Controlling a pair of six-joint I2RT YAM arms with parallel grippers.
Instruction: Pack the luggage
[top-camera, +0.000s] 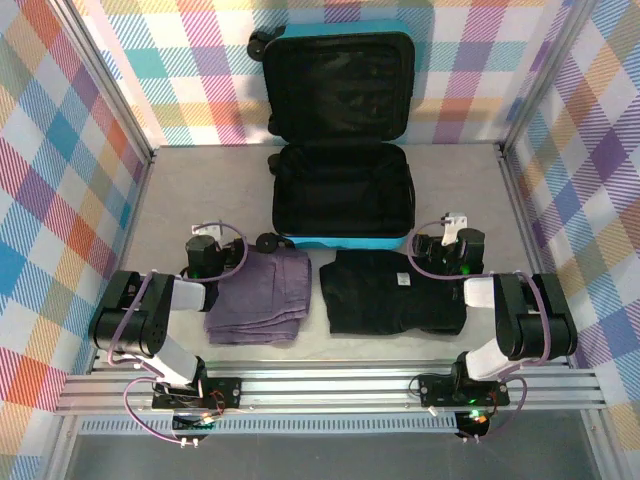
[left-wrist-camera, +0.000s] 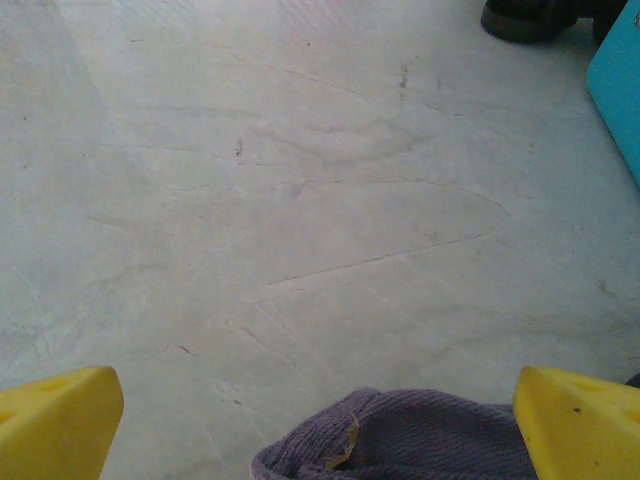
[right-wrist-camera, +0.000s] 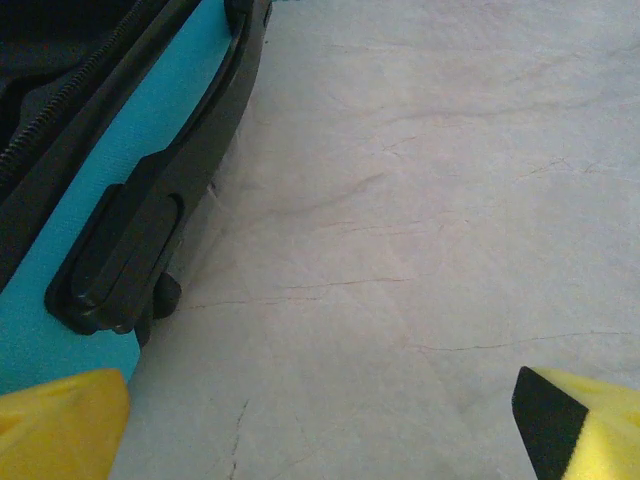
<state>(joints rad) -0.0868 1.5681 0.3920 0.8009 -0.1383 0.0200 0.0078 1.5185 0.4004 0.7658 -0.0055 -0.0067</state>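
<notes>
Ahead of and between the left pincer (top-camera: 205, 240) and the right pincer (top-camera: 455, 238): the luggage (top-camera: 340, 242), a small turquoise hard-shell suitcase. Lies unzipped, with the lower half flat on the grey table (top-camera: 200, 190) and the lid propped upright against the plaid back wall, both halves lined in black fabric. Carries black wheels, one wheel (top-camera: 267, 241) at the near left corner, just right of the left pincer. From the right wrist, shows as a turquoise side wall (right-wrist-camera: 150, 120) to the left of the pincer, edged by a black zipper seam (right-wrist-camera: 60, 110) and fitted with a black handle (right-wrist-camera: 140, 240). From the left wrist, shows as a turquoise corner (left-wrist-camera: 620, 90) ahead and to the right. As for both pincers: spread as wide as possible, yellow fingers (left-wrist-camera: 55, 420) far apart, nothing gripped. Just right of the left pincer, folded purple clothes (top-camera: 262, 295), an edge low between its fingers. Just left of the right pincer, folded black clothes (top-camera: 390, 290).
</notes>
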